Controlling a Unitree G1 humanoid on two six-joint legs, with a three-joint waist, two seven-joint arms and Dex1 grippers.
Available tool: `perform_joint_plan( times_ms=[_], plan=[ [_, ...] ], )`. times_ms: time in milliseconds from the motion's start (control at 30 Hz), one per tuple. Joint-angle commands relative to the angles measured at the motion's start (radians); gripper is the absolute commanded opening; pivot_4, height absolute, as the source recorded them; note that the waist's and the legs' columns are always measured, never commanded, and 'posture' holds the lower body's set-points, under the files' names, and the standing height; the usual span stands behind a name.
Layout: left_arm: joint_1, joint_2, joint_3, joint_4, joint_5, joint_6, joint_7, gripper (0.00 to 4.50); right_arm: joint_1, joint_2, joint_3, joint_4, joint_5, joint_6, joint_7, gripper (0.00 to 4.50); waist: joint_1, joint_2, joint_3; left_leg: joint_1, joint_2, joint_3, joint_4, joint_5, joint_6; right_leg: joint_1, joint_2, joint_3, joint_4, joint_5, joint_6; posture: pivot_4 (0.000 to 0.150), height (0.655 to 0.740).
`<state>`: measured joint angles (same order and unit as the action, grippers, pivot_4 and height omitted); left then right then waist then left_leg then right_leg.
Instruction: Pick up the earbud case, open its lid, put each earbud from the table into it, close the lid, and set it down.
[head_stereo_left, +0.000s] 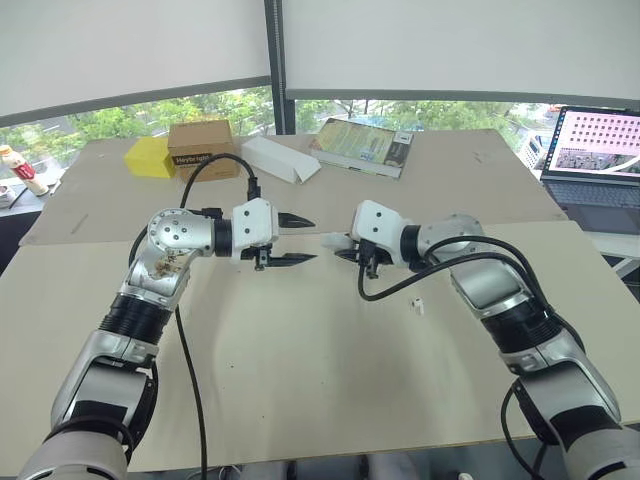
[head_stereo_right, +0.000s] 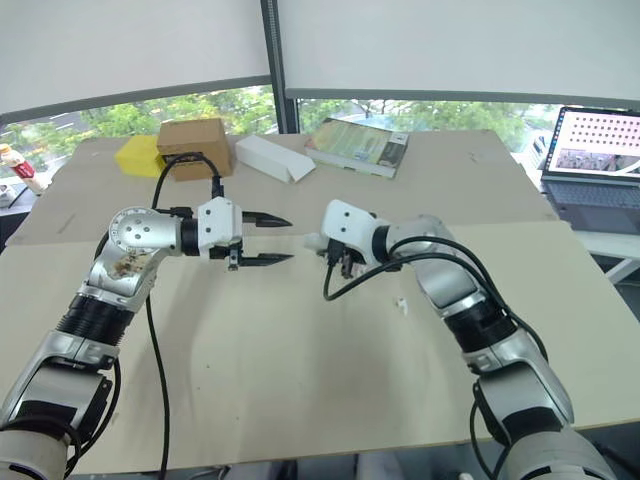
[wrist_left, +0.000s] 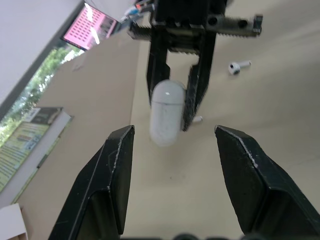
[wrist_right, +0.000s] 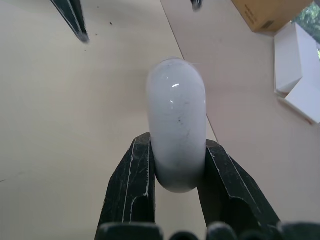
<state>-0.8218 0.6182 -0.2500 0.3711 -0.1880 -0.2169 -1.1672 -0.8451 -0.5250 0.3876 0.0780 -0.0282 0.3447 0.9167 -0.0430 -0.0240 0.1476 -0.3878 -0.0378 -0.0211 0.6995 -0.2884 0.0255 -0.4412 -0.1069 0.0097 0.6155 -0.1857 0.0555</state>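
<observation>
The right gripper (head_stereo_left: 345, 250) pinches the white earbud case (wrist_right: 176, 115) by one end between its fingers, holding it above the table (head_stereo_left: 300, 390) with the lid shut. The left gripper (head_stereo_left: 311, 240), fingers spread, faces it, close but not touching. Handing the case from right to left appears to be the step in hand; next, the left fingers would need to close on the case and the right let go. An earbud (head_stereo_left: 417, 305) waits on the table nearby.
</observation>
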Motion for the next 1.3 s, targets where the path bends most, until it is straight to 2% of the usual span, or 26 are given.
perform_joint_plan(
  times_ms=[33, 367, 467, 567, 900, 967, 1167, 1233, 1300],
  plan=[
    [-0.038, -0.024, 0.015, 0.022, 0.045, -0.034, 0.019, 2.71, -0.032, 0.012, 0.002, -0.045, -0.03, -0.035, 0.007, 0.79, 0.0, 0.0, 0.0, 0.0, 0.0, 0.0, 0.0, 0.0, 0.0, 0.0, 0.0, 0.0, 0.0, 0.0, 0.0, 0.15, 0.74],
    [-0.058, -0.054, 0.021, 0.069, 0.112, -0.076, 0.017, 2.71, -0.019, 0.024, 0.007, -0.063, -0.074, -0.053, 0.022, 0.79, 0.0, 0.0, 0.0, 0.0, 0.0, 0.0, 0.0, 0.001, -0.001, 0.0, 0.0, 0.0, 0.0, 0.0, 0.0, 0.15, 0.74],
    [-0.061, -0.061, 0.028, 0.077, 0.106, -0.078, 0.01, 1.87, -0.016, 0.027, 0.006, -0.069, -0.078, -0.049, 0.023, 0.79, 0.0, 0.0, 0.0, 0.0, 0.0, 0.0, 0.0, 0.0, -0.001, 0.0, 0.0, 0.0, 0.0, 0.0, 0.0, 0.15, 0.74],
    [-0.059, -0.064, 0.029, 0.073, 0.105, -0.076, 0.003, 0.54, -0.014, 0.036, 0.007, -0.076, -0.08, -0.044, 0.023, 0.79, 0.0, 0.0, 0.0, 0.0, 0.0, 0.0, 0.001, 0.0, -0.001, 0.0, 0.0, 0.0, 0.0, 0.0, 0.0, 0.15, 0.74],
    [-0.055, -0.073, 0.027, 0.056, 0.101, -0.071, -0.004, 0.5, -0.019, 0.051, 0.011, -0.06, -0.097, -0.051, 0.029, 0.79, 0.001, 0.0, 0.0, 0.0, 0.0, 0.0, 0.001, 0.0, -0.001, 0.0, 0.0, 0.0, 0.001, 0.0, 0.0, 0.15, 0.74],
    [-0.053, -0.074, 0.031, 0.054, 0.101, -0.052, 0.004, 0.5, -0.019, 0.053, 0.005, -0.053, -0.095, -0.051, 0.03, 1.8, 0.0, 0.0, 0.0, 0.0, 0.0, 0.0, 0.001, 0.0, -0.001, 0.0, 0.0, 0.0, 0.001, 0.0, 0.0, 0.15, 0.74],
    [-0.014, -0.079, 0.078, -0.003, -0.004, 0.126, -0.035, 0.5, -0.008, 0.023, -0.041, -0.064, -0.069, -0.046, 0.055, 3.85, 0.0, 0.0, 0.0, 0.0, 0.0, 0.0, 0.001, 0.0, 0.0, 0.0, 0.0, 0.0, 0.001, 0.0, 0.0, 0.15, 0.74],
    [0.012, -0.086, 0.109, -0.041, -0.06, 0.225, -0.029, 0.5, 0.007, 0.008, -0.073, -0.088, -0.037, -0.01, 0.062, 4.45, 0.001, 0.0, 0.0, 0.0, 0.0, 0.0, 0.001, 0.0, 0.0, 0.0, 0.0, 0.0, 0.001, 0.0, 0.0, 0.15, 0.74],
    [0.049, -0.107, 0.162, -0.089, -0.151, 0.373, 0.006, 0.5, 0.036, 0.023, -0.156, -0.127, 0.031, 0.086, 0.03, 4.48, 0.001, 0.0, 0.0, 0.0, 0.0, 0.0, 0.001, 0.0, 0.0, 0.0, 0.0, 0.0, 0.001, 0.0, 0.0, 0.15, 0.74]
  ],
)
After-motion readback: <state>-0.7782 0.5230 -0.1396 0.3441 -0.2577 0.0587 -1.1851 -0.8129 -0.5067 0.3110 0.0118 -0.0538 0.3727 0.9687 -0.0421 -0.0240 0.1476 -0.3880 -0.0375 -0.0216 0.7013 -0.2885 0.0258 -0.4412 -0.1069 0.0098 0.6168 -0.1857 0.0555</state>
